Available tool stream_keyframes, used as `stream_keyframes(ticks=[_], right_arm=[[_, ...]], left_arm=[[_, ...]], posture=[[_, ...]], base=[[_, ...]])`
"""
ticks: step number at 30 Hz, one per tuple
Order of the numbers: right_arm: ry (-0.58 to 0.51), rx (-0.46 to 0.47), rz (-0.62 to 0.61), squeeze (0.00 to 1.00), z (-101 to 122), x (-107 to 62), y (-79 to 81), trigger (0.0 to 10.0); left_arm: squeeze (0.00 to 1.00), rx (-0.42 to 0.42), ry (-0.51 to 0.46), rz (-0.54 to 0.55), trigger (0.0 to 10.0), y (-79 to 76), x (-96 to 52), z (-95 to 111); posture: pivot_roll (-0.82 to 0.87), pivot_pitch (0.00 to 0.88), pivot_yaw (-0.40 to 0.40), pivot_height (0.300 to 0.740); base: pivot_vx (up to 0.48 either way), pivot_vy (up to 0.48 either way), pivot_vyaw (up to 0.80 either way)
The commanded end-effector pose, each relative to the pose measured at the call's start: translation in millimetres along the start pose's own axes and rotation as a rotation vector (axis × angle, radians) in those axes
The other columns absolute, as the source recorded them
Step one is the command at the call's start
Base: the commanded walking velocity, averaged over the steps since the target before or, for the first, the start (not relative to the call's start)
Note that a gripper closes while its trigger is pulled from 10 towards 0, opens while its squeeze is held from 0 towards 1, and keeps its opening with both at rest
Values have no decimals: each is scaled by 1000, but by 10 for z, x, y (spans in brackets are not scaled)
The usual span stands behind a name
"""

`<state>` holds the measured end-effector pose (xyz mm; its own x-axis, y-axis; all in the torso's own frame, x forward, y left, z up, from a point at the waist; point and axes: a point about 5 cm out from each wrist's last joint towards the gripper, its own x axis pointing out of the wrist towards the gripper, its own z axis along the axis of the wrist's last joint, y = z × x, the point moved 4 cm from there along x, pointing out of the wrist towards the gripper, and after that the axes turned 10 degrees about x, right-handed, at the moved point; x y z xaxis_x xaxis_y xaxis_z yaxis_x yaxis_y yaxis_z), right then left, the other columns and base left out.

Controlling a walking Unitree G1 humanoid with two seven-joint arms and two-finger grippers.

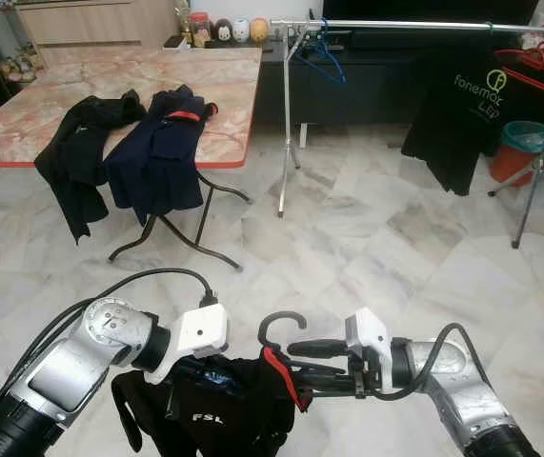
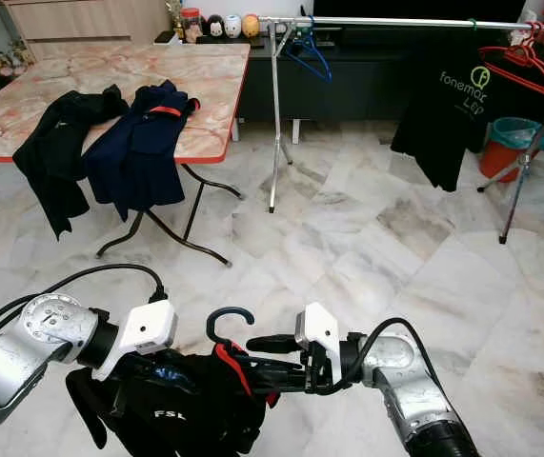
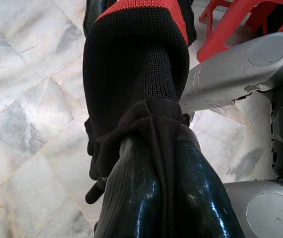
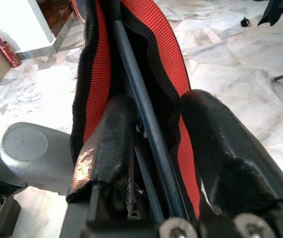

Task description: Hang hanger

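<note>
1. A black garment [image 1: 219, 405] with a red-trimmed collar is being held low and near, between the two arms, above the marble floor [image 1: 376, 257].
2. The dark hanger [image 1: 281, 333] is being carried inside that garment, its hook being shown curling up just above the collar.
3. The left gripper [image 3: 151, 198] is being pressed into the garment from the left, and its fingers [image 3: 131, 193] are being kept clamped on a fold of the black cloth.
4. The right gripper [image 4: 156, 148] is being reached in from the right, and its fingers [image 4: 106, 144] are being held open around the hanger's bar and the red collar band.
5. The clothes rail [image 1: 395, 26] is being seen far and to the right, well apart from the held garment.
6. A blue hanger [image 1: 324, 57], a black printed shirt [image 1: 462, 114] and a red hanger [image 1: 538, 67] are being carried on that rail.
7. Two dark garments [image 1: 129, 152] are being left draped over the near edge of the table [image 1: 90, 86], far left.
</note>
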<state>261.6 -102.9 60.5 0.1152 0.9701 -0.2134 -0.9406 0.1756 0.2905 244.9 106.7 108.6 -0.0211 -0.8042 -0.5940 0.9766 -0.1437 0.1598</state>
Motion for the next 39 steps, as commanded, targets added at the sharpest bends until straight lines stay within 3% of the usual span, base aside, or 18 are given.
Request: stream_keyframes(ticks=[1,25,26,27,28,39], right_arm=[[9,-1,-13,0,-5,-1,-29,0],[3,5,9,0,-53,65,7,0],[2,5,9,0,-53,66,7,0],[2,5,9,0,-53,67,7,0],[3,4,9,0,-53,68,7,0],[5,-2,-4,0,-63,71,-12,0]], left_arm=[[0,70,-37,-5,10000,29,-19,135],[0,101,-64,-24,10000,25,-40,190],[75,102,-66,-24,10000,27,-41,191],[75,98,-66,-27,10000,25,-43,189],[1000,90,-70,-35,10000,18,-46,190],[1000,84,-75,-27,10000,44,-64,200]], posture=[[117,0,26,740],[118,0,33,740],[117,0,34,740],[117,0,34,740],[117,0,34,740],[121,0,35,740]], base=[[0,0,0],[0,0,0],[0,0,0],[0,0,0],[0,0,0],[0,0,0]])
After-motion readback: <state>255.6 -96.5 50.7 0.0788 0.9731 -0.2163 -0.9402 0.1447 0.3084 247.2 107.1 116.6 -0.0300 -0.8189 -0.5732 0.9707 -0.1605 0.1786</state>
